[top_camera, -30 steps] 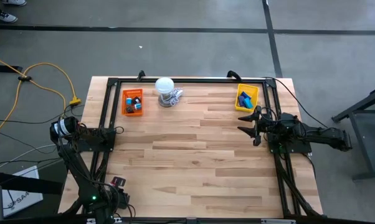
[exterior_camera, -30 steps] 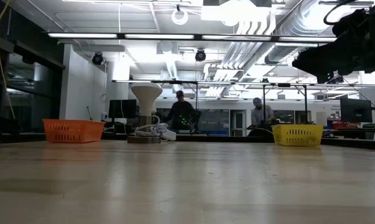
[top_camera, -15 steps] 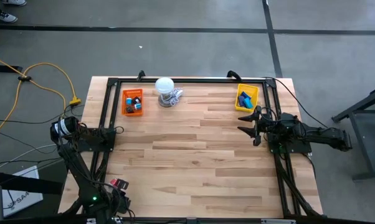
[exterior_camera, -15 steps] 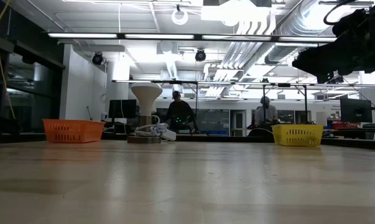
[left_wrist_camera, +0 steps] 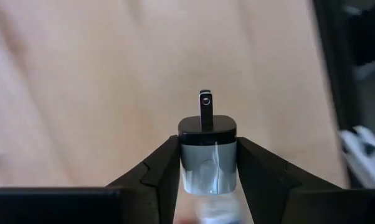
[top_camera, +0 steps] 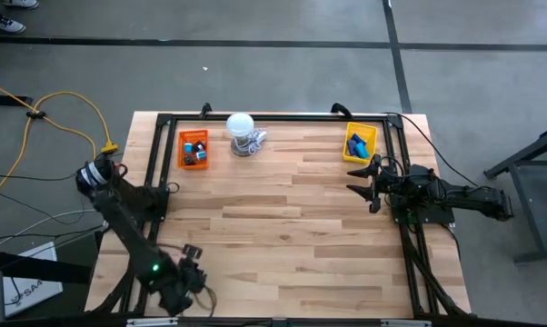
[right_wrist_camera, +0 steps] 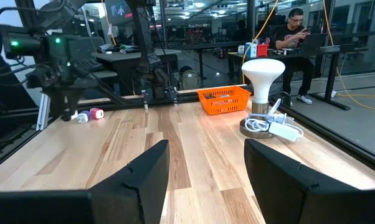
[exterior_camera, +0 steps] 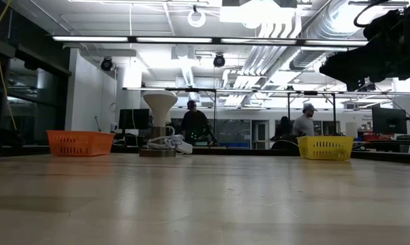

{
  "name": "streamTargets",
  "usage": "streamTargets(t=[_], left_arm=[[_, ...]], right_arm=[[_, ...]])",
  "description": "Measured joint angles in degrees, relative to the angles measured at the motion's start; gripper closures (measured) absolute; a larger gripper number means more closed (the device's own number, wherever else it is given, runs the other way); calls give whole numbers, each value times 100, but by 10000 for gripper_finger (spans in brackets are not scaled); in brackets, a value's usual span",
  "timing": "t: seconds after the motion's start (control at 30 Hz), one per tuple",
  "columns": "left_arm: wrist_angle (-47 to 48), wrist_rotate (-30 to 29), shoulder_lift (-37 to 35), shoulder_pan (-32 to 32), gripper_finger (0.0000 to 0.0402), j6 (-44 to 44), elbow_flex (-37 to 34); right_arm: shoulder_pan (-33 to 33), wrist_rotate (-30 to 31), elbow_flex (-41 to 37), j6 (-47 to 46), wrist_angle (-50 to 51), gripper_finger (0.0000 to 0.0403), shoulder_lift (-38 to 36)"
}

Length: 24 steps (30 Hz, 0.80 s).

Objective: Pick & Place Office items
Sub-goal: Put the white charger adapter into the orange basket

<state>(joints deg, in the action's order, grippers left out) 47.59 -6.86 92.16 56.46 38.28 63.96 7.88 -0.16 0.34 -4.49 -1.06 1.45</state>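
My left gripper (top_camera: 191, 257) hangs over the table's near left corner, pointing steeply down. It is shut on a small grey-white plug block (left_wrist_camera: 207, 158) with a black face and a metal prong (left_wrist_camera: 205, 109). More office items lie in the orange tray (top_camera: 193, 149) at the far left and the yellow tray (top_camera: 359, 143) at the far right. My right gripper (top_camera: 360, 179) waits open and level at the table's right side, with nothing between its fingers (right_wrist_camera: 144, 174). My left gripper pinches the plug block by its two opposite side walls (left_wrist_camera: 184, 162) between the two fingers. The fingers come from above, slanting down. The block lies in line with the fingers, its black face and prong sticking out past the fingertips toward the wood.
A white round-topped lamp-like object (top_camera: 242, 132) with a coiled cord stands between the trays at the far edge. A black frame (top_camera: 255, 117) rims the table. Bare wood fills the middle (top_camera: 283, 218). People sit in the room beyond the table (exterior_camera: 195, 122).
My left arm has shifted a little over the near left corner and has risen a little, with the plug block still held. My right arm has kept still.
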Motion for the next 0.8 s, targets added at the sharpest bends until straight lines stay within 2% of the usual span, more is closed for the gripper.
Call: streamTargets(t=[0.23, 0.47, 0.8], left_arm=[[768, -656, -588, -906, 264, -383, 0], [1569, -701, -1064, -2062, 264, -516, -2], [1692, -678, -1528, -3924, 264, -1462, -106]], right_arm=[[2, 0, -2, 0, 0, 208, -1], [1, 0, -1, 0, 0, 208, 0], [1, -1, 0, 0, 0, 208, 1]])
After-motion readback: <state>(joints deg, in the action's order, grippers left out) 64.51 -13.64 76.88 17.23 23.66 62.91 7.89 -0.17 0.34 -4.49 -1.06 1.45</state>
